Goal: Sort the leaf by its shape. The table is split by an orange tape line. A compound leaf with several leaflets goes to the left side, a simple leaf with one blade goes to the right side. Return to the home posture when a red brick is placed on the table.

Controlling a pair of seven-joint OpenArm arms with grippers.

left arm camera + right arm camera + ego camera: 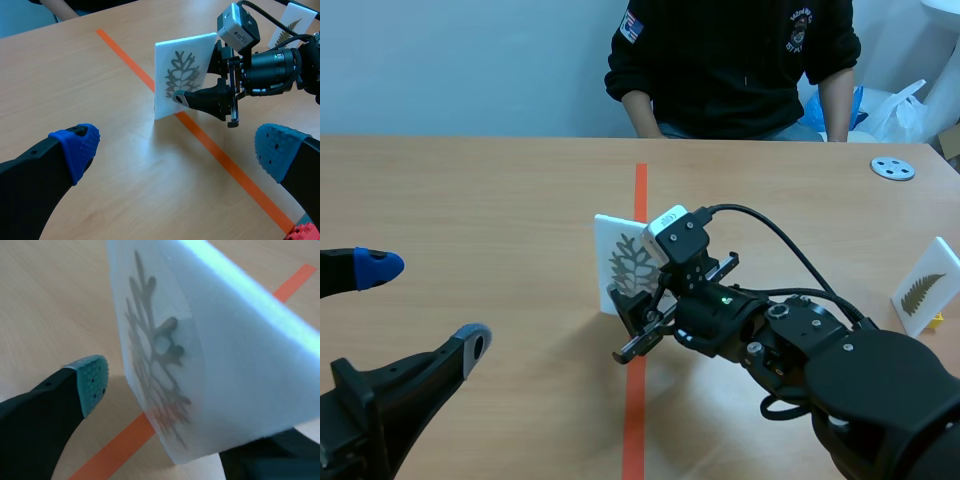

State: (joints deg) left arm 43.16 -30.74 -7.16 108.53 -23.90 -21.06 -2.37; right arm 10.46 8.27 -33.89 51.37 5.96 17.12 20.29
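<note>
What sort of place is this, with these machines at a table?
Probably a robotics lab or test room: black robot arms reach over a wooden table marked with an orange tape line, a white leaf card stands on it, and a person sits across.

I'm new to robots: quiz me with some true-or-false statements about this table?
1. The white leaf card stands upright at the orange tape line. True.
2. The left gripper holds that card. False: it is open and empty; the card sits between the right gripper's fingers.
3. A second leaf card is on the right side of the table. True.
4. Nobody sits across the table. False: a person sits there.
</note>
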